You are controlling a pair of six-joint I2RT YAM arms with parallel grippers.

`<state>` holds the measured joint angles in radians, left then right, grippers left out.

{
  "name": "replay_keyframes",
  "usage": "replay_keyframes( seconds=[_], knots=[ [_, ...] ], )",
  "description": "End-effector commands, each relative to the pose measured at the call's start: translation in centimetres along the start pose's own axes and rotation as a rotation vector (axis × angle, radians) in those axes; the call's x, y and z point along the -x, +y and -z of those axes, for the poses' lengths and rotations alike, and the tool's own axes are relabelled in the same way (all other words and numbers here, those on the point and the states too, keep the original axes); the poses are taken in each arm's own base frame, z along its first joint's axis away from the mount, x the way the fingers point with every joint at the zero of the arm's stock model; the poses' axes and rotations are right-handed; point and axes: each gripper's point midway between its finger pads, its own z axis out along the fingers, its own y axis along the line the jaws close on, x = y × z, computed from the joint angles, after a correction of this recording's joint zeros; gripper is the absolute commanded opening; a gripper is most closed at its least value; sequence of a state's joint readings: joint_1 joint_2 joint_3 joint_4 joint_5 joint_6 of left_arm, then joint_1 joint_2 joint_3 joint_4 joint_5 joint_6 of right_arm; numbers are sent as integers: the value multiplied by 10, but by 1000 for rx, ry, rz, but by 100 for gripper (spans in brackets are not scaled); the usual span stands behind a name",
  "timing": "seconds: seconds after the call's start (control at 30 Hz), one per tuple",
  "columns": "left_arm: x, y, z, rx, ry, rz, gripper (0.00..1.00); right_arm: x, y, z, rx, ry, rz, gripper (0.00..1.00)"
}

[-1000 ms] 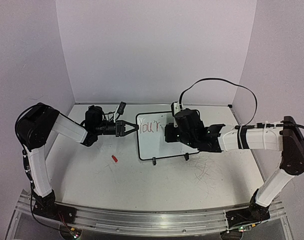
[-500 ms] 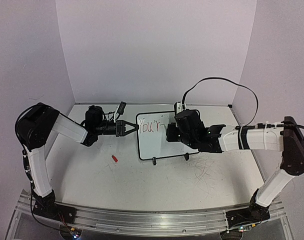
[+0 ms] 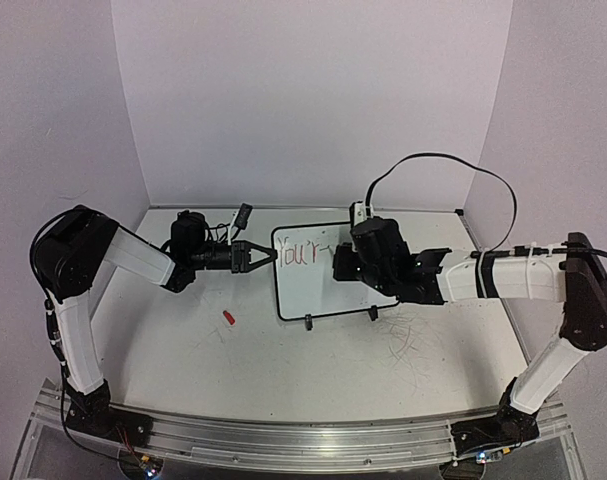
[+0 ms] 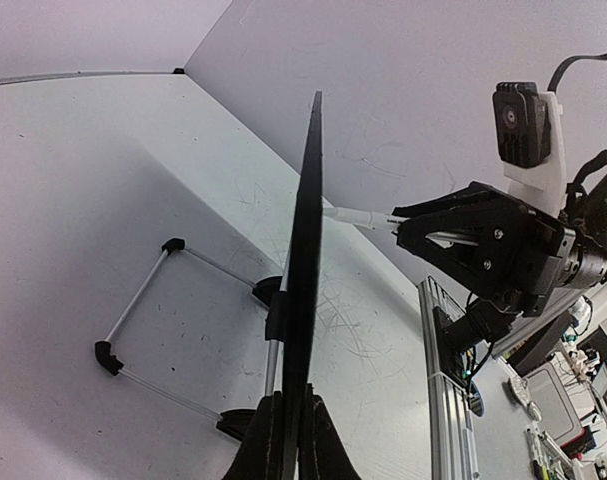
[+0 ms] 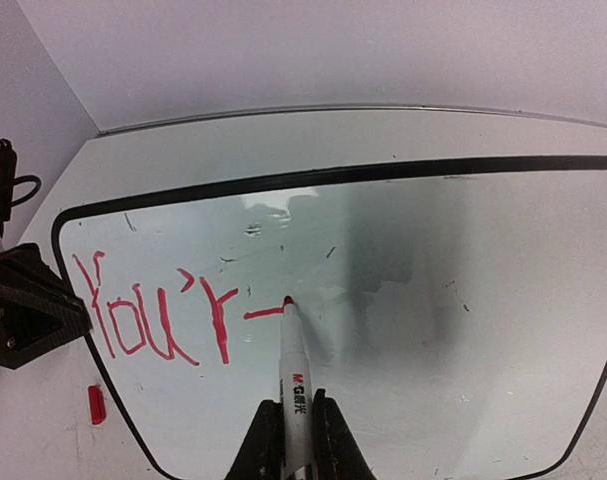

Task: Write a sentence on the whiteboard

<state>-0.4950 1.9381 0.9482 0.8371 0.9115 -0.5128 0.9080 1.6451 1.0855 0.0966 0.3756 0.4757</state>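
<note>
Firstly, hidden or unclear. My right gripper (image 5: 293, 440) and the marker (image 5: 295, 385) show plainly only in the two wrist views; from above, my own wrist covers them. The marker's lower end is cut off at the right wrist view's bottom edge, and the print on its barrel reads "M&G". The left wrist view takes the whiteboard (image 4: 305, 250) edge-on, so its writing face is unseen there.

Grips. My left gripper (image 4: 288, 440): fingers closed on the whiteboard's left edge, one on each side of the black frame. My right gripper: clamped on the marker, red tip touching the board.

Task's thing. The whiteboard (image 3: 318, 290) stands on two black feet near the desk's far edge, about midway between the left and right edges. The sentence (image 5: 148, 315): red, in the board's upper left, reads "You'r" plus a short dash, with the marker tip at the dash's right end.

Room. White board surface lies right of and below the writing. Walls rise at the desk's (image 3: 233, 370) left, far and right edges.

Around.
- Red cap (image 3: 228, 317): on the desk, near-left of the board, apart from it.
- Grey scuffs (image 3: 408, 340): by the board's near-right corner.
- Black cable (image 3: 433, 160): loops above my right arm.
</note>
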Motion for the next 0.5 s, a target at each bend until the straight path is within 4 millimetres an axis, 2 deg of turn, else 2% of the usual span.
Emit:
replay_keyframes(
  seconds=[0.0, 0.47],
  knots=[
    [23, -31, -2, -72, -16, -75, 0, 21, -4, 1, -10, -58, -20, 0],
    [23, -32, -2, -70, -16, -79, 0, 22, 11, -8, 38, -46, 1, 0]
  ],
)
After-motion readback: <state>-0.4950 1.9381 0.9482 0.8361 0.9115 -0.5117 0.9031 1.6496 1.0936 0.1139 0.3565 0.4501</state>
